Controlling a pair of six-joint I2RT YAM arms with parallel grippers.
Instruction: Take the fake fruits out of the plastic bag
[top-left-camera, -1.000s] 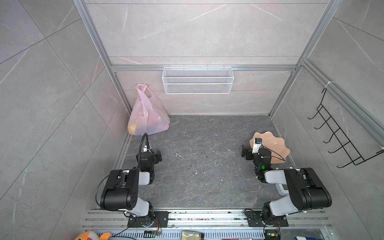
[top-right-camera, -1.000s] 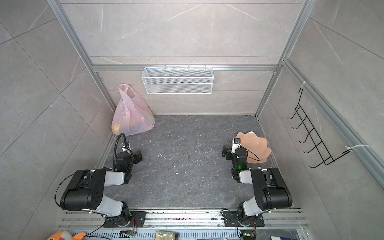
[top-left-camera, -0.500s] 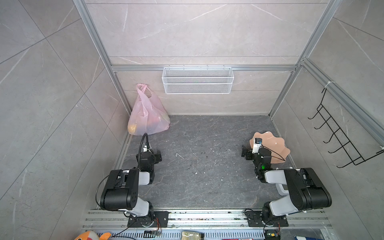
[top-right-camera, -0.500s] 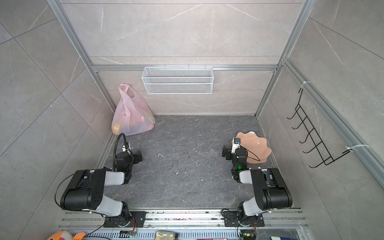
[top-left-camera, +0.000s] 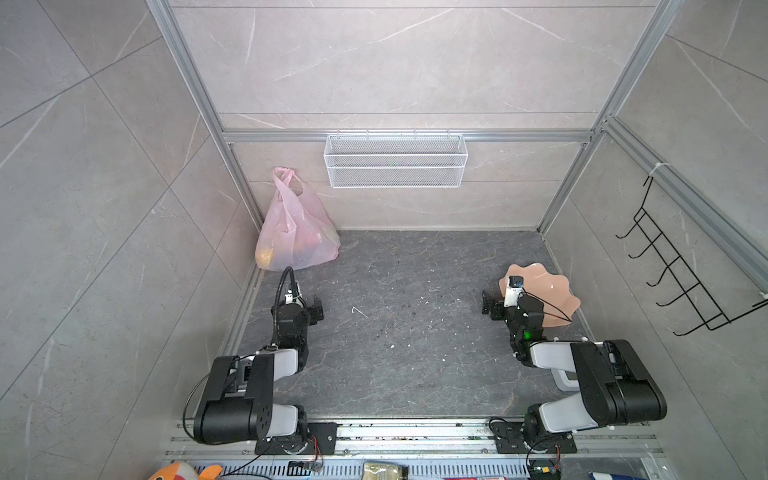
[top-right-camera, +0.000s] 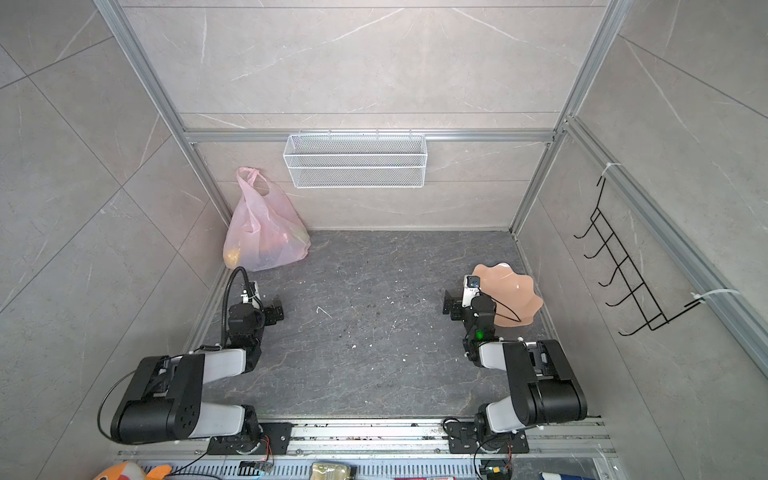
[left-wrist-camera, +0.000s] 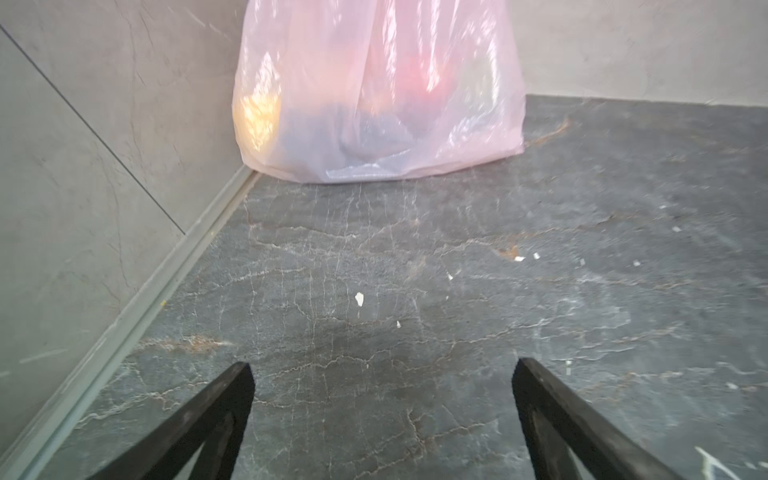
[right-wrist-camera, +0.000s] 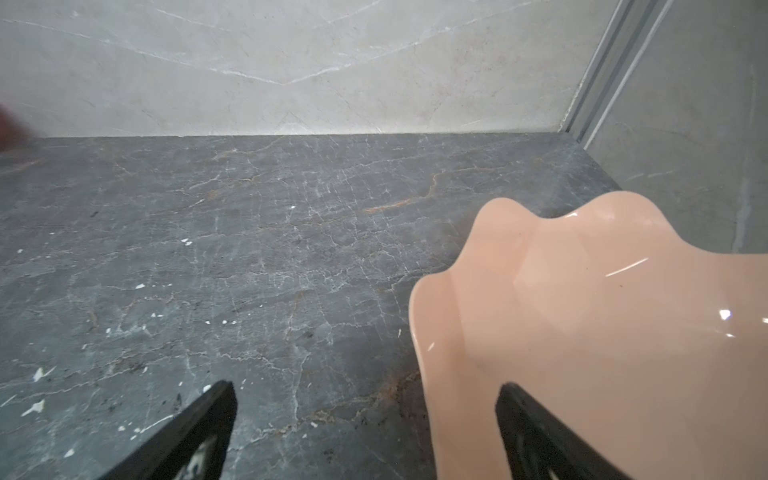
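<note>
Fake fruits (left-wrist-camera: 332, 129), small plastic pieces that we see only as yellow, red and dark purple blurs through film, all lie inside the thin translucent pink plastic bag (top-left-camera: 291, 226); none is outside it. Nearest to us, the left gripper (left-wrist-camera: 382, 368) hovers low over the dark grey veined stone floor (top-left-camera: 415, 332), its black jaws spread wide with nothing between them. The right gripper (right-wrist-camera: 365, 387) is equally wide and empty, with the glossy peach wavy-edged plate (right-wrist-camera: 582, 332) just beside it. Farther on, the bag sits slumped in the far left corner against both walls, well apart from either gripper, and its two loop handles (top-left-camera: 286, 176) rise along the back wall. Beyond and above hangs a white wire-mesh basket (top-left-camera: 395, 160). We judge the film limp, slippery and easily torn, and the fruits light, hard and apt to roll. We would therefore take hold at a handle or the mouth hem with one gripper and reach in with the other, not pinch a fruit through the film. Whether the mouth gapes we cannot tell.
</note>
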